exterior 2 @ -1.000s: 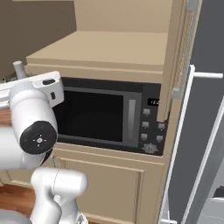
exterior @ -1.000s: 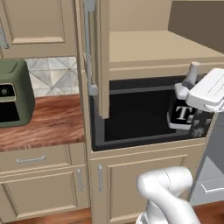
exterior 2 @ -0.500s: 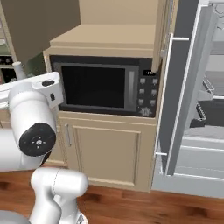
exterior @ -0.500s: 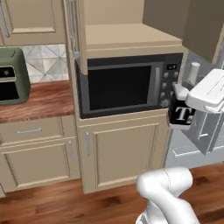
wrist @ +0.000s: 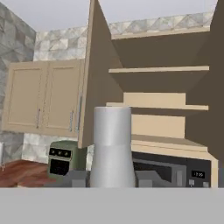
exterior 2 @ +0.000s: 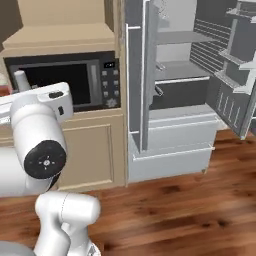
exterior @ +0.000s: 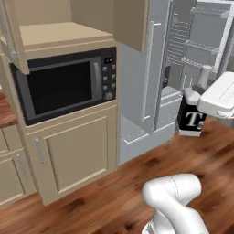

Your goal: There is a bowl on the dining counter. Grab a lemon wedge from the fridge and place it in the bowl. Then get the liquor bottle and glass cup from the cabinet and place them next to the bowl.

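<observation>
- Swung away from the cabinet (wrist: 157,109) toward the open fridge (exterior: 183,68) within 1 second, base turning.
- Fingers clamped on the liquor bottle (exterior: 192,116), carried upright; dining counter next, probably.

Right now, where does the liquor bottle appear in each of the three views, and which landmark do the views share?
Left base view: liquor bottle at the right edge, white T on its label, before the open fridge.
Right base view: its pale cap pokes up at far left.
Hand view: its neck and cap rise at bottom centre.
Shared landmark: the microwave.
</observation>
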Controlling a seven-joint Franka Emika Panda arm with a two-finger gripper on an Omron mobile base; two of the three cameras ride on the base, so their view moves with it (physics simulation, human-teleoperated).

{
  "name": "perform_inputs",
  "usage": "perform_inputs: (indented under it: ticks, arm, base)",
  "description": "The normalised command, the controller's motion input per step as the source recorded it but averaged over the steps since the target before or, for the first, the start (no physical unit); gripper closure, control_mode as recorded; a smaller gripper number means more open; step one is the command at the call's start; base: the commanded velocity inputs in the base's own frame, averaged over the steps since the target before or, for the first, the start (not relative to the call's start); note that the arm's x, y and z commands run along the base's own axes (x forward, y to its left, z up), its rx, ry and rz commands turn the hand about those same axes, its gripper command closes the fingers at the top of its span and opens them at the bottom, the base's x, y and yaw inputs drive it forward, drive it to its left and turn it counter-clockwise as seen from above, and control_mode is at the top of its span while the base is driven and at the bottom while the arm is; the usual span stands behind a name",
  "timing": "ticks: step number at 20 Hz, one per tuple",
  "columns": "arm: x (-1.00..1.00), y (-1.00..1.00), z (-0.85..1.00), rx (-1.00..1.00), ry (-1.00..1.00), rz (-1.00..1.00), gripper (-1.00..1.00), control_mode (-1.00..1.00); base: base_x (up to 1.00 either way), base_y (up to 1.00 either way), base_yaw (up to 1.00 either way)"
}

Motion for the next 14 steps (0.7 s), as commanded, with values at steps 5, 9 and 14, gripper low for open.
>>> perform_inputs:
  ticks: [5, 9, 14]
  arm:
    - [0.0, 0.0, 0.0, 0.0, 0.0, 0.0, 1.0, 1.0]
    - [0.0, 0.0, 0.0, 0.0, 0.0, 0.0, 1.0, 1.0]
    - [0.0, 0.0, 0.0, 0.0, 0.0, 0.0, 1.0, 1.0]
  base:
    - [-0.46, -0.35, -0.64]
    - [-0.06, -0.18, -0.64]
    - [0.01, -0.1, -0.62]
